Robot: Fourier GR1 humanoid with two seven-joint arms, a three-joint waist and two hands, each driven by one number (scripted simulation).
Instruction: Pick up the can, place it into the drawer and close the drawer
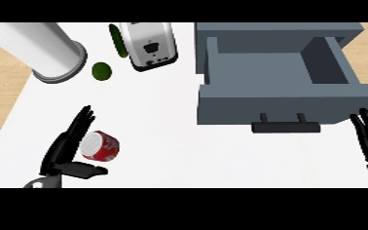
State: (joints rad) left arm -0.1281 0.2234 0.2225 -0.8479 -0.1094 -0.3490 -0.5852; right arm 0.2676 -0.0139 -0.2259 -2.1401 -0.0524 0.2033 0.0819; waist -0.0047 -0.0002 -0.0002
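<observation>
head view: our left hand (66, 148) brackets the can (100, 145), fingers straight, thumb beneath, not yet curled. our right hand (359, 132) rests with its fingers straight beside the open drawer (277, 102), which is ready to receive.

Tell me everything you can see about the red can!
The can is red with white markings and a silvery, metal-looking end that faces up toward the view. It stands upright on the white counter, low on the left, far from the open grey drawer. The left robot hand is right against it, straight fingers along its left side and the thumb just below it. It is not lifted yet.
</observation>
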